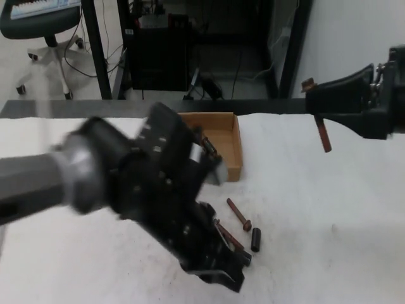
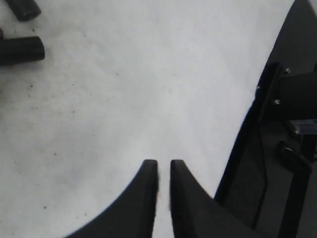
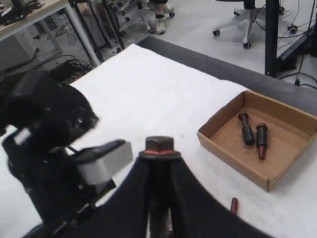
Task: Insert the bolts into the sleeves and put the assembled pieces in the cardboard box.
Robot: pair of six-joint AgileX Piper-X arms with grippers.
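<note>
White cloth (image 1: pixel 329 209) covered the bench. Nearest the camera, left gripper (image 2: pixel 164 166) was low over the cloth, its fingers (image 2: pixel 147 176) pressed almost together with only a thin slit between them and nothing in it. Just beside it lay a black sleeve (image 1: pixel 255 239), separate, and next to that a loose bolt (image 1: pixel 239 215) flat on the cloth, neither touched by a gripper. Farther back stood the cardboard box (image 1: pixel 235 152), open-topped, with two assembled pieces (image 3: pixel 244 128) and (image 3: pixel 261 140) lying side by side on its floor. Right gripper (image 3: pixel 159 162) was raised off the bench, well apart from the box, fingers pinching a held bolt (image 1: pixel 323 135) just under its hex head, shank hanging down and slightly tilted. Office chair (image 1: pixel 44 25) stood on the floor beyond the bench.
</note>
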